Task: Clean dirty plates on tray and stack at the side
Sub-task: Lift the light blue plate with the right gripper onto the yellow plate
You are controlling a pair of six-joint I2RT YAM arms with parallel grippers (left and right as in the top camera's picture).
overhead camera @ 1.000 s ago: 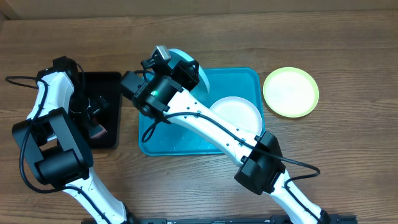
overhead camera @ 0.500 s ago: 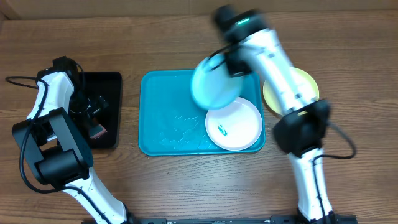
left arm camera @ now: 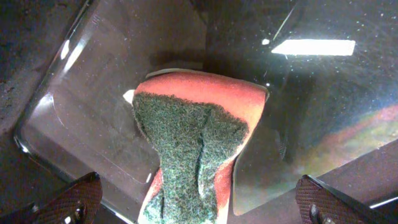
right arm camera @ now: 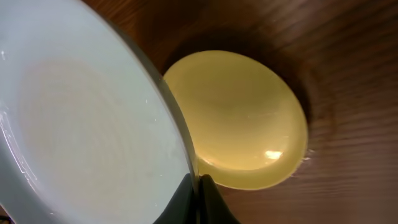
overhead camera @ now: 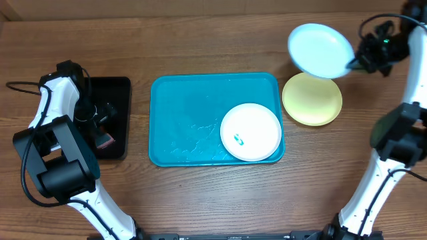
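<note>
My right gripper point(overhead camera: 353, 62) is shut on the rim of the light blue plate point(overhead camera: 319, 51) and holds it tilted in the air, just above and behind the yellow-green plate point(overhead camera: 312, 99) that lies on the table right of the tray. In the right wrist view the fingers point(right arm camera: 199, 193) pinch the blue plate point(right arm camera: 87, 124) with the yellow-green plate point(right arm camera: 242, 118) below. The white plate point(overhead camera: 251, 131) with a teal smudge sits in the turquoise tray point(overhead camera: 180, 120), at its right end. My left gripper point(left arm camera: 199, 208) is open over an orange and green sponge point(left arm camera: 193, 143).
A small black tray point(overhead camera: 117, 93) at the left holds the sponge point(overhead camera: 103, 139) under my left arm. The left part of the turquoise tray has faint wet streaks. Bare wooden table surrounds both trays.
My right arm has swung from the tray's left to the far right, carrying the light blue plate off the tray to above the yellow-green plate. The left arm has not moved.
</note>
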